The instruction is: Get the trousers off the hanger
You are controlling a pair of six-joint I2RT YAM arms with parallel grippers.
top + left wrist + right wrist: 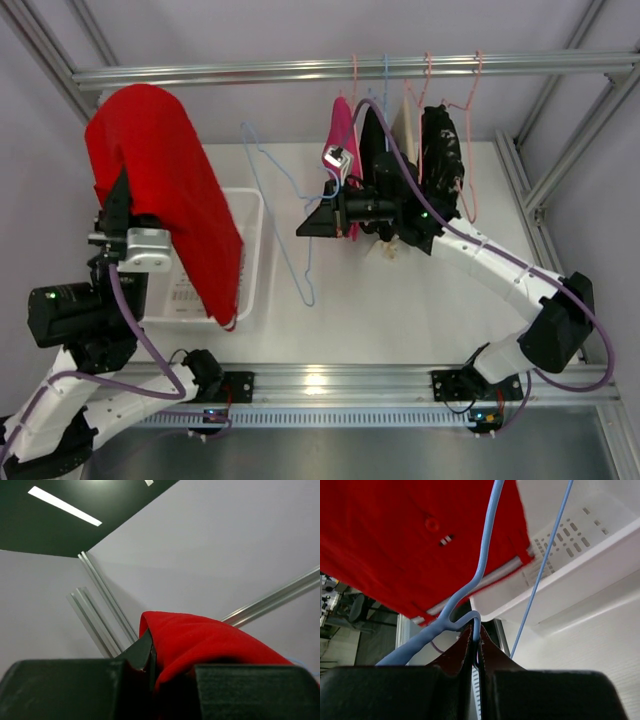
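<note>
The red trousers (pixel 160 190) hang free of the hanger, draped from my left gripper (pixel 122 205), which is raised at the left above the white basket. In the left wrist view the red cloth (pixel 205 640) bulges out between the jaws of the gripper (pixel 156 655), which is shut on it. The light-blue wire hanger (pixel 285 215) is bare. My right gripper (pixel 308 228) holds it at mid table. In the right wrist view the jaws of the gripper (pixel 476 632) pinch a wire loop of the hanger (pixel 481 572), with the trousers (pixel 395 540) behind it.
A white slotted basket (pixel 252 215) sits on the table below the trousers and shows in the right wrist view (pixel 580 565). A rail (pixel 300 70) at the back carries pink hangers (pixel 472 110), a pink garment (pixel 343 135) and a black garment (pixel 442 155).
</note>
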